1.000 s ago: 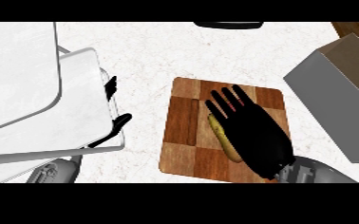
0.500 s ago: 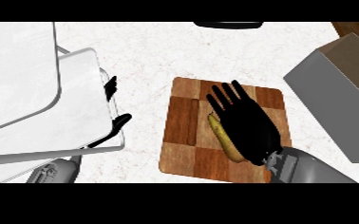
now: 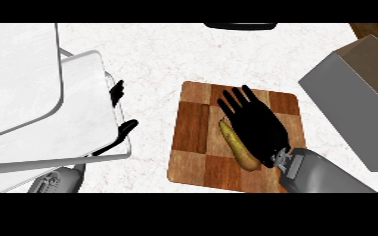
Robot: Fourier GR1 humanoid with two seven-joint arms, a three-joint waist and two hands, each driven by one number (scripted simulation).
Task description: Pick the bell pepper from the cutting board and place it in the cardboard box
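Observation:
A yellow-green bell pepper lies on the checkered wooden cutting board, showing as a long strip along the left edge of my right hand. That hand hovers flat over the pepper with straight, spread fingers pointing away from me, and it hides most of the pepper. The cardboard box stands at the right edge, its grey side facing me. My left hand sits at the left, mostly hidden under a white tray; only dark fingertips show.
A large white tray covers the left side of the counter and overhangs my left forearm. A dark object lies at the counter's far edge. Marble counter surrounds the board.
My right hand and forearm have moved slightly toward the upper left over the board. The pepper and left hand have not moved.

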